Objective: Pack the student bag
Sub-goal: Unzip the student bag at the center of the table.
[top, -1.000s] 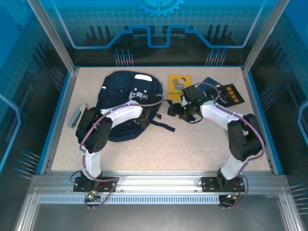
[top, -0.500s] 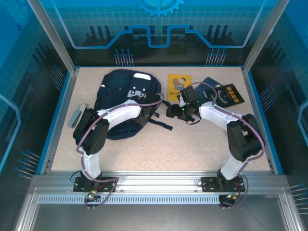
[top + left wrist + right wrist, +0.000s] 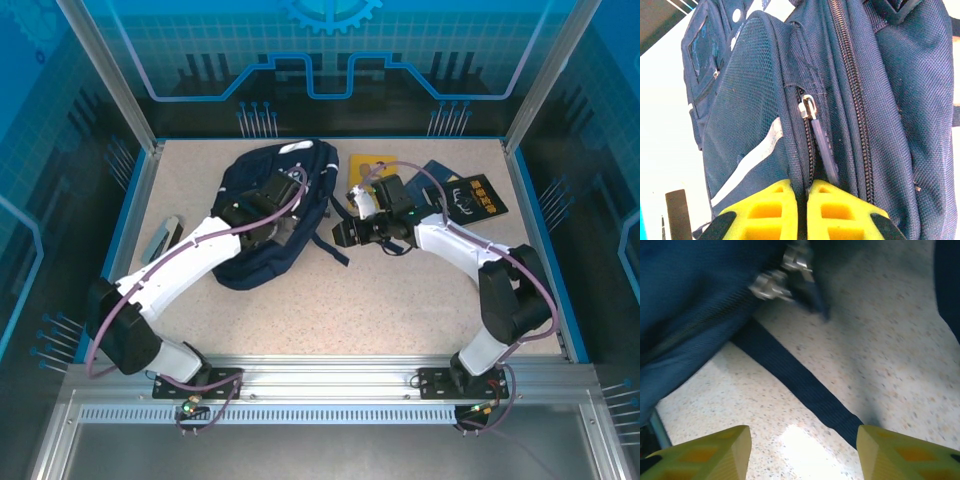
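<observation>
From above, the student bag point(image 3: 245, 262) lies in the upper left-centre of the table point(image 3: 400, 290). The left gripper point(image 3: 278, 215) is on it, and the right gripper point(image 3: 338, 232) is just beside its right edge. The left wrist view adds that the 2 yellow fingers point(image 3: 772, 212) are clenched on the bag's fabric edge by the zipper. The right wrist view shows its 2 fingers point(image 3: 715, 447) spread apart over a dark strap point(image 3: 795, 380) on the tabletop, grasping nothing.
</observation>
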`<state>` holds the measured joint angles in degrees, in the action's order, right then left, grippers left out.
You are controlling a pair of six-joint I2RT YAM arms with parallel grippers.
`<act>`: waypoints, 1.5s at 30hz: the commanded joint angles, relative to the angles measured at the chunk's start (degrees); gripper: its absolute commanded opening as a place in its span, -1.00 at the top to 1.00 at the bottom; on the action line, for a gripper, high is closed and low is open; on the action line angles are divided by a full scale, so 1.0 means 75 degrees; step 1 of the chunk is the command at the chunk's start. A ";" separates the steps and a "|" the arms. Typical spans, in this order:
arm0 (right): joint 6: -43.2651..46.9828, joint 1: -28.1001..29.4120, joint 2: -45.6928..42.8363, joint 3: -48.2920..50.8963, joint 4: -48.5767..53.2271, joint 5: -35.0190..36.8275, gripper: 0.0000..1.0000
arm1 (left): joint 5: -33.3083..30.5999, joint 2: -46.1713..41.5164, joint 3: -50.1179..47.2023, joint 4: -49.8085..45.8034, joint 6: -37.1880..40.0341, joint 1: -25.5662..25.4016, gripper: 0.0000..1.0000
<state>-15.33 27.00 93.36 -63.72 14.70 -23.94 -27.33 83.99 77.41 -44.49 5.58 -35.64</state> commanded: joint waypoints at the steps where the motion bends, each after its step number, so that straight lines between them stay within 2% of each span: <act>1: 0.0607 -0.0034 -0.0187 -0.0058 -0.0464 -0.0816 -0.10 | -0.0105 -0.0502 0.0055 0.0795 0.0332 -0.0018 1.00; 4: 0.0606 -0.0289 -0.0064 -0.0104 -0.0740 -0.1360 -0.01 | -0.0120 -0.0631 0.0009 0.0863 0.0346 -0.0018 1.00; 13: 0.0668 -0.0543 0.0529 -0.0269 -0.1322 -0.2680 0.03 | 0.0088 -0.1013 -0.0003 0.1013 0.0136 -0.0019 1.00; 20: 0.0506 -0.0624 0.0698 -0.0268 -0.1760 -0.2229 0.12 | 0.0244 -0.1107 0.0054 0.1049 0.0193 -0.0017 1.00; 29: 0.0642 -0.0595 0.1013 -0.0490 -0.1828 -0.2223 0.01 | 0.0275 -0.1167 0.0050 0.1111 0.0164 -0.0001 1.00; 36: 0.0792 -0.0589 0.1063 -0.0457 -0.1756 -0.1940 -0.15 | 0.0242 -0.1166 0.0003 0.1189 0.0111 0.0058 1.00; 39: 0.0843 -0.0581 0.1123 -0.0531 -0.1727 -0.2172 -0.07 | 0.0257 -0.1159 -0.0018 0.1216 0.0088 0.0076 1.00; 45: 0.1032 -0.0542 0.1295 -0.0663 -0.1518 -0.2759 0.28 | 0.0224 -0.1167 -0.0031 0.1232 -0.0015 0.0092 1.00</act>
<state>-8.78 22.92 101.89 -67.26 2.28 -41.71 -24.16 78.98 75.77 -42.48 6.13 -35.35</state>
